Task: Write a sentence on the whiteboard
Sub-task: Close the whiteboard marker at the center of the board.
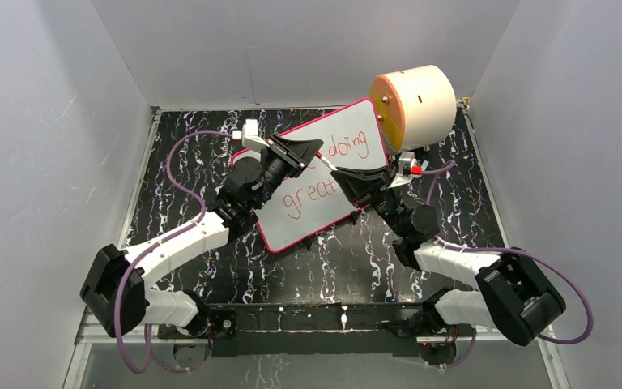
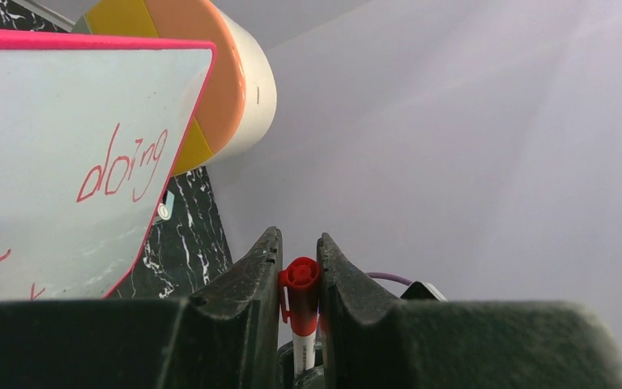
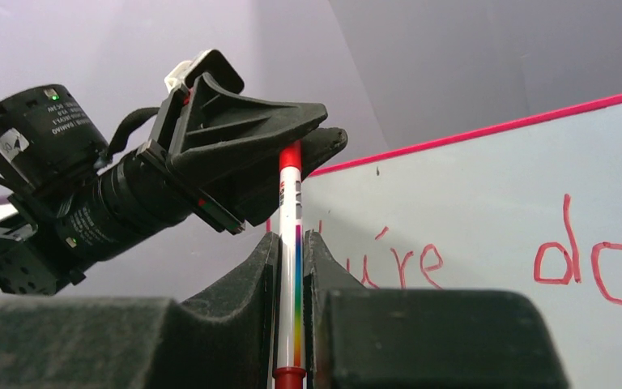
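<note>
Pink-framed whiteboard (image 1: 362,117) corner near orange-faced cylinder (image 1: 425,101)

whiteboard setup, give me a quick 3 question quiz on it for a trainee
1. True or false: the whiteboard is blank.
2. Of the left end effector and the right end effector, which grips the marker? A left only, B right only, C both.
3. Fill in: the second line of the sentence reads ____.
Key: 1 false; 2 C; 3 great.
</note>
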Controlling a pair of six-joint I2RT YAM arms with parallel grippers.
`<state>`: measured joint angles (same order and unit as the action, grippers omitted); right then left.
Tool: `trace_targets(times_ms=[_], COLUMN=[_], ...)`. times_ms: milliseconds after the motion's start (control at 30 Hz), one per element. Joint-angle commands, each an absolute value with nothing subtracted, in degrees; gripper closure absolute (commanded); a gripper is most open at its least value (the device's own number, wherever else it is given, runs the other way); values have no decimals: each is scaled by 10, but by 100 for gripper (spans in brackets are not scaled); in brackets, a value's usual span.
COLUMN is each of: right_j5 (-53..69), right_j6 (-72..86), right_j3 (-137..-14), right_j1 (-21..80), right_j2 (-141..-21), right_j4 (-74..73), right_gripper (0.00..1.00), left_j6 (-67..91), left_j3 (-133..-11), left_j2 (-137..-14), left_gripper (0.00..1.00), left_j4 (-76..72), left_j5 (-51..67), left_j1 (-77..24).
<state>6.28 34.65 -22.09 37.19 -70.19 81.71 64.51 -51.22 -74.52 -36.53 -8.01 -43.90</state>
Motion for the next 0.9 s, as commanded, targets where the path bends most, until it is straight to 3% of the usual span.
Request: trace_targets(times_ms=[0,333,667,867], right_j5=[31,148,190,177], right_j6=[367,316,265,223], right_j3=[-283,-277,-218,-175], right_j1=[337,326,325,323], right_j2=[-712,-692,-598,-504], right_j4=[847,748,592,436], right_gripper=[100,100,100,100], left_j6=[640,574,494,434], left_j3=[-477,-503,-498,-503], left_j2=[-748,-702,-617,-560], left_gripper=[100,99,51,29], left_j4=[-340,-205,-124,-29], left_j5=[30,-100,-226,-305], left_j1=[-511,-517,-514,-513])
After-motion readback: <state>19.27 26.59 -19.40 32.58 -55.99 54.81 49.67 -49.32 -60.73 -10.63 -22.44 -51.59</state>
